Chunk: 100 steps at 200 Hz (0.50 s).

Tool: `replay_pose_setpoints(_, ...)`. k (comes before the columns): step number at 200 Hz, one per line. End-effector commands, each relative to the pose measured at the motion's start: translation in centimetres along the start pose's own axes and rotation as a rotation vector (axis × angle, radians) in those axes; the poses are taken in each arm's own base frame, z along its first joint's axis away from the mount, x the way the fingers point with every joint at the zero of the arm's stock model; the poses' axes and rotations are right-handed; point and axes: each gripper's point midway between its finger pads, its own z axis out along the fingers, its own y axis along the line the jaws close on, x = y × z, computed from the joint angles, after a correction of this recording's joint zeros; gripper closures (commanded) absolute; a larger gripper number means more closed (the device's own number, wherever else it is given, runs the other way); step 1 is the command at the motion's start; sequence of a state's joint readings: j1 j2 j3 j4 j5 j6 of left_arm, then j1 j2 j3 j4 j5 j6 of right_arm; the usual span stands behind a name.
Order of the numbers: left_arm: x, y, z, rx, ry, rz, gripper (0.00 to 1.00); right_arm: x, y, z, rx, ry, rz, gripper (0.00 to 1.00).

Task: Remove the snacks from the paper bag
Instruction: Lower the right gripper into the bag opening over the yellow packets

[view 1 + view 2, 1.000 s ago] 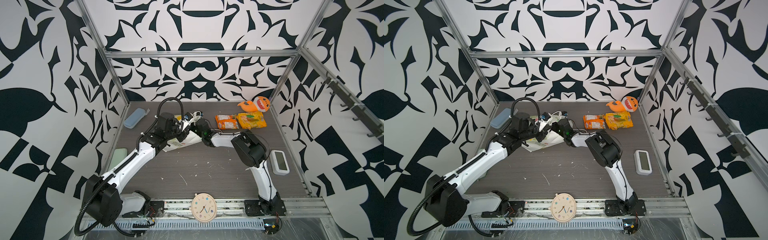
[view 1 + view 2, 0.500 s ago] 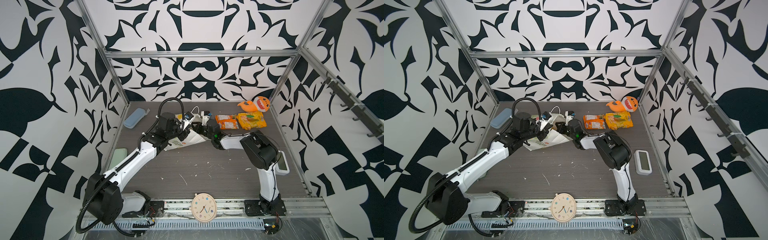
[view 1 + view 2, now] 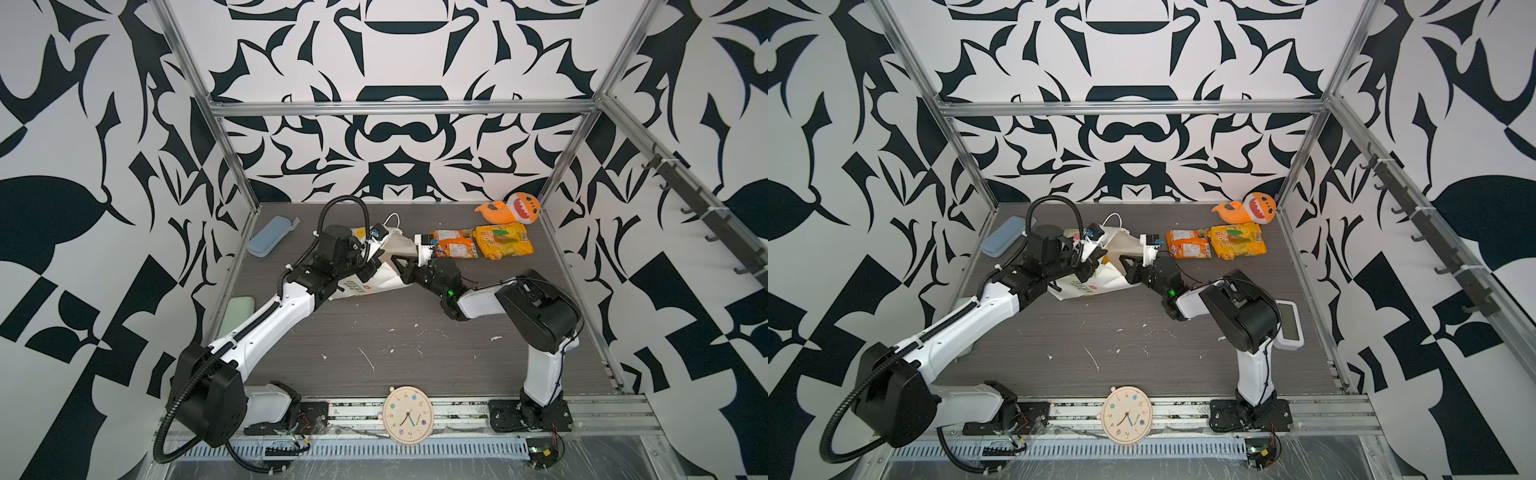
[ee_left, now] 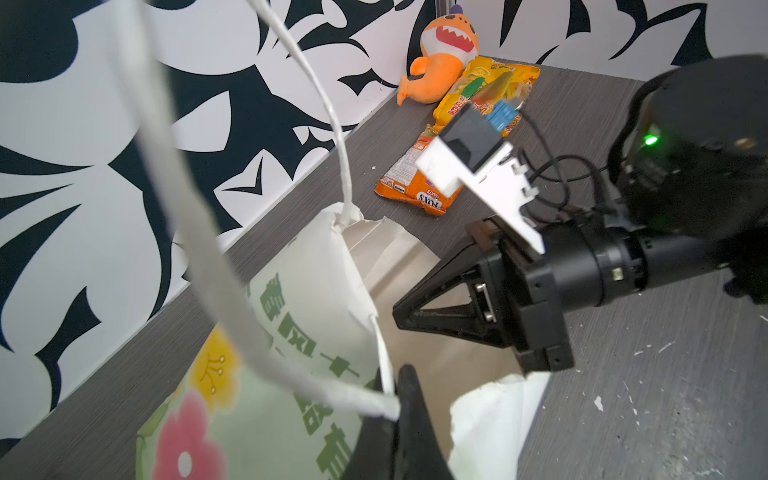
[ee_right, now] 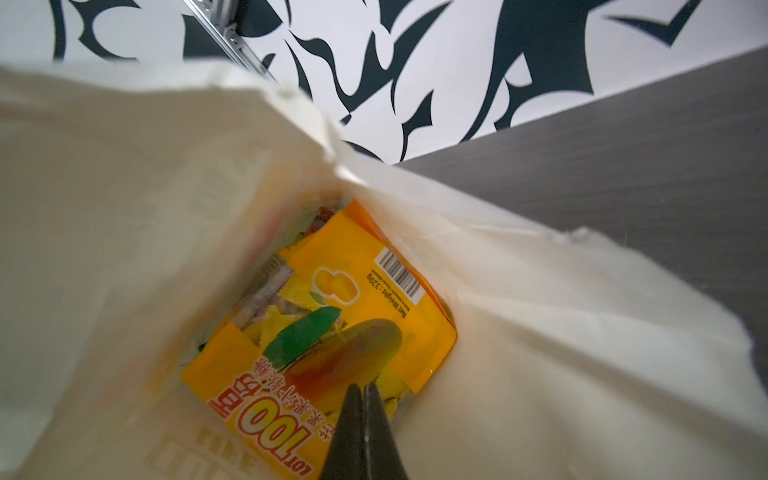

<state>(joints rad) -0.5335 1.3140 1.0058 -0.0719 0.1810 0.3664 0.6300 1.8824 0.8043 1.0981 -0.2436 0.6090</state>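
Left wrist: shark [image 4: 444, 54] against yellow packet [image 4: 498, 79]

The right arm backs out of the bag

A second ago the right gripper [image 3: 395, 261] reached deep inside the paper bag [image 3: 380, 277], close to the other arm. It has since slid back toward the right, and its tip now sits at the bag's open mouth. Its jaws were a tiny bit apart and are now pressed together. The arm's big black elbow [image 3: 540, 311] swung out to the right too, and now partly hides the little white screen box [image 3: 1290, 328].
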Motion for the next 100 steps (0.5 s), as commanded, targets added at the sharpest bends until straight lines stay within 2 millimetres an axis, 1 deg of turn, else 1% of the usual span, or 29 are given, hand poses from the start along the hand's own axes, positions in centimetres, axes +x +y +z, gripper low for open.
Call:
replay_pose_setpoints(1, -3.6, 0.6, -0.7, -0.010, -0.103, 0.034, 1.00, -3.5, 4.5, -1.4, -0.102, -0.101, -0.251, 0.97)
replay_pose_setpoints(13, -3.8, 0.4, -0.8, -0.003, -0.111, 0.034, 1.00, -2.7, 5.0, -1.3, -0.123, -0.046, -0.322, 0.98)
replay_pose_setpoints(25, -4.1, 0.3, -1.0, 0.007, -0.120, 0.040, 1.00, -1.8, 5.1, -1.3, -0.141, 0.001, -0.388, 1.00)
replay_pose_setpoints(51, -4.6, -0.3, -1.4, 0.040, -0.132, 0.055, 1.00, 0.2, 4.5, -1.4, -0.140, 0.088, -0.500, 1.00)
replay_pose_setpoints(69, -4.9, -0.8, -1.8, 0.071, -0.133, 0.064, 1.00, 1.1, 4.1, -1.2, -0.137, 0.158, -0.554, 1.00)
replay_pose_setpoints(83, -4.8, -1.1, -1.9, 0.088, -0.126, 0.071, 1.00, 1.2, 4.0, -1.2, -0.143, 0.190, -0.579, 1.00)
replay_pose_setpoints(100, -4.7, -1.4, -2.1, 0.102, -0.122, 0.086, 1.00, 0.9, 4.1, -1.6, -0.168, 0.215, -0.596, 1.00)
